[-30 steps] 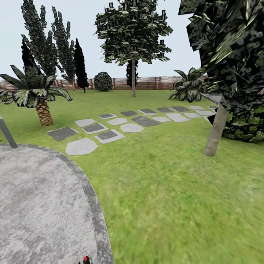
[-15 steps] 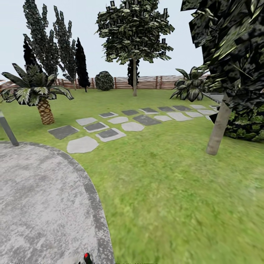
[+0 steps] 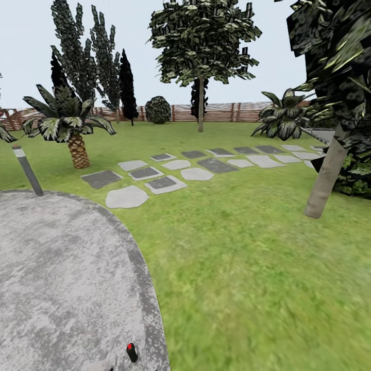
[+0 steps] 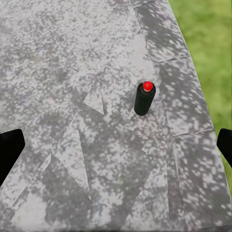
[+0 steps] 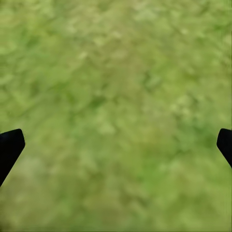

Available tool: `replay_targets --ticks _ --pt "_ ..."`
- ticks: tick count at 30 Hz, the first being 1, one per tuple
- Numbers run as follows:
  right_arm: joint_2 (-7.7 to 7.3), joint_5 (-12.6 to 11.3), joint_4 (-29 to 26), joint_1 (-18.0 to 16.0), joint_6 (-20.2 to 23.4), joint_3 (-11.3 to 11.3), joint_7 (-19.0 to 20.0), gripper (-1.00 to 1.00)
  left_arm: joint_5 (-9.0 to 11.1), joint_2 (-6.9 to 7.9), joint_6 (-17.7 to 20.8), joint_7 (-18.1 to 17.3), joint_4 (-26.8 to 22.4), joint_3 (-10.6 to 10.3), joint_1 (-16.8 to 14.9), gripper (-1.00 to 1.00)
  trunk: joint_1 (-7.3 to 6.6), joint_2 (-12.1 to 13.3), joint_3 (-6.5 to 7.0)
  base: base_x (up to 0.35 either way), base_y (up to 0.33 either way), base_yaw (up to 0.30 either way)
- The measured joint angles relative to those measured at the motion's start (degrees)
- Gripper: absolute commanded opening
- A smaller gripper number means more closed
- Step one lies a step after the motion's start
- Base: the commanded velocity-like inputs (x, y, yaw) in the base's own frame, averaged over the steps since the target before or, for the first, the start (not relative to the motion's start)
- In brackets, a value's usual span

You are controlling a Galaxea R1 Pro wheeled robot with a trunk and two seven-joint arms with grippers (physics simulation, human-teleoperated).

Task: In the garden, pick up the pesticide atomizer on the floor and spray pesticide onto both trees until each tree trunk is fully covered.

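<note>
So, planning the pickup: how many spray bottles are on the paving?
1. The spray bottle stands upright on the grey paving, near its curved edge by the grass; others could lie outside the views.

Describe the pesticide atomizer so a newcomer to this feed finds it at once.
Start at the grey speckled concrete paving with the curved edge bordering the green lawn. Near that edge stands the pesticide atomizer, a slim dark bottle. Its red top marks it out, and nothing else stands on the paving around it.

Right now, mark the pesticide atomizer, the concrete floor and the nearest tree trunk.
pesticide atomizer (image 4: 144, 100), left wrist view, dark body below the red top.
floor (image 3: 56, 268), head view, bare speckled concrete.
tree trunk (image 3: 324, 180), head view, mid-trunk.
</note>
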Motion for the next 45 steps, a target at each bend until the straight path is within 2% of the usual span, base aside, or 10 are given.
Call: replay_targets --ticks 22,45 --pt "-0.01 0.00 0.08 0.00 0.00 0.00 0.00 1.00 0.00 0.00 0.00 -0.04 0.03 0.01 -0.01 1.00 4.83 -8.83 -5.69 0.000 0.000 0.121" --pt "0.00 0.00 0.08 0.01 -0.03 0.00 -0.08 1.00 0.00 0.01 0.00 0.00 0.04 0.02 -0.01 1.00 9.89 -18.05 -11.87 0.000 0.000 0.009"
